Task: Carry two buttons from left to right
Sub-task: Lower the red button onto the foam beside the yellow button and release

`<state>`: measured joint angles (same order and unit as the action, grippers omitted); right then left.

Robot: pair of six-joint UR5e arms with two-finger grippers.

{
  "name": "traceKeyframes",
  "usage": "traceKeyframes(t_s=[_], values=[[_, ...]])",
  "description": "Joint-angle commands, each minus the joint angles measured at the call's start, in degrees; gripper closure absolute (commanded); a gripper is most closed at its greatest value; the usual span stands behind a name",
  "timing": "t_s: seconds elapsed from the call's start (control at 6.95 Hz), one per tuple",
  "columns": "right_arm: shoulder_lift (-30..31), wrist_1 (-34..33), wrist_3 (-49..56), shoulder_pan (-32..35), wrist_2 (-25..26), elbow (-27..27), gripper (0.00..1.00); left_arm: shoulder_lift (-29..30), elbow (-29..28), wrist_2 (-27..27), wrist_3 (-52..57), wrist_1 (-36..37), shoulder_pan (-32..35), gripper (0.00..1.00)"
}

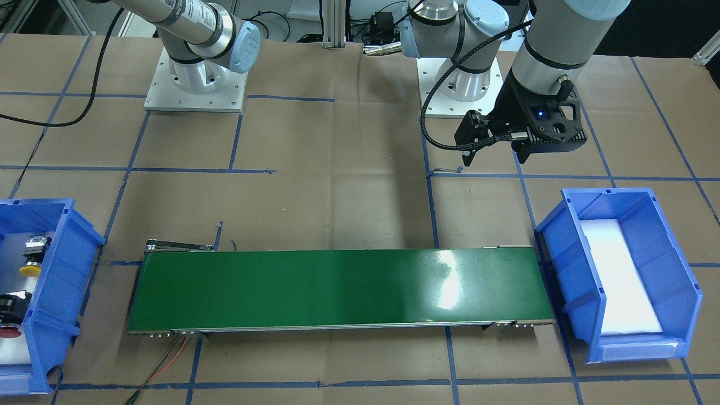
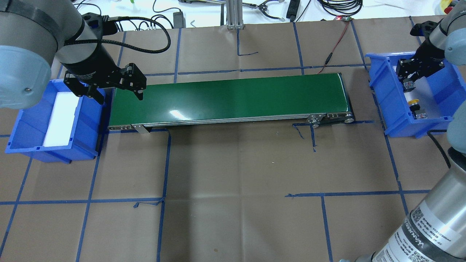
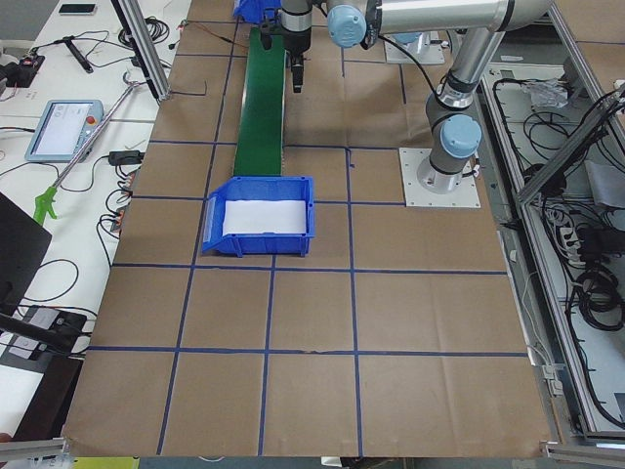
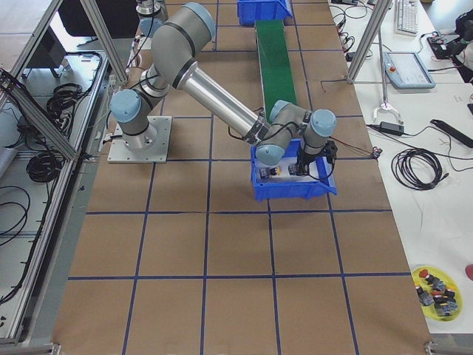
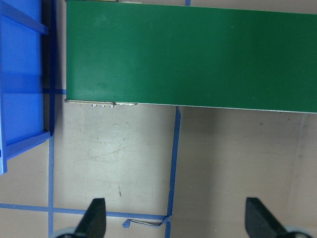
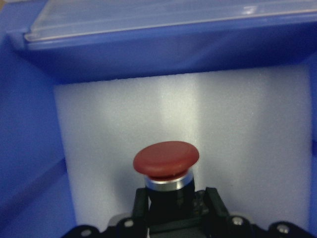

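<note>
The red button stands between the fingers of my right gripper, which is opening around its black body inside the blue bin on my right, over white foam. Its red cap also shows at the edge of the front view. The yellow button lies in the same bin just beside the gripper, and it shows in the front view. My left gripper is open and empty, hovering by the left end of the green conveyor belt.
A second blue bin, holding only white foam, stands at the belt's left end, under my left arm. A red-black wire runs from the belt's far right corner. Brown paper with blue tape lines covers the table.
</note>
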<state>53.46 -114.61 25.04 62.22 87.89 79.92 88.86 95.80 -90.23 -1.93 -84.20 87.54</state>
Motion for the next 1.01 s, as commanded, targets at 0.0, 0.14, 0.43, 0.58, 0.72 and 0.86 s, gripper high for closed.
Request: traceKeyframes(t_s=[0.0, 0.14, 0.43, 0.58, 0.72, 0.86], values=[[0.0, -0.1, 0.0, 0.0, 0.0, -0.4, 0.0, 0.0, 0.0, 0.1, 0.0, 0.0, 0.0, 0.0], [0.7, 0.6, 0.1, 0.1, 0.4, -0.5, 0.0, 0.0, 0.0, 0.1, 0.0, 0.0, 0.0, 0.0], [6.8, 5.9, 0.3, 0.7, 0.4, -0.1, 0.0, 0.0, 0.0, 0.1, 0.0, 0.0, 0.0, 0.0], [11.2, 8.1, -0.2, 2.3, 1.2, -0.6, 0.0, 0.0, 0.0, 0.1, 0.0, 0.0, 0.0, 0.0], [15.3, 11.5, -3.3, 4.5, 1.5, -0.5, 0.0, 0.0, 0.0, 0.0, 0.0, 0.0, 0.0, 0.0], [18.1, 15.8, -10.1, 7.1, 1.2, 0.0, 0.0, 0.0, 0.1, 0.1, 0.0, 0.0, 0.0, 0.0]])
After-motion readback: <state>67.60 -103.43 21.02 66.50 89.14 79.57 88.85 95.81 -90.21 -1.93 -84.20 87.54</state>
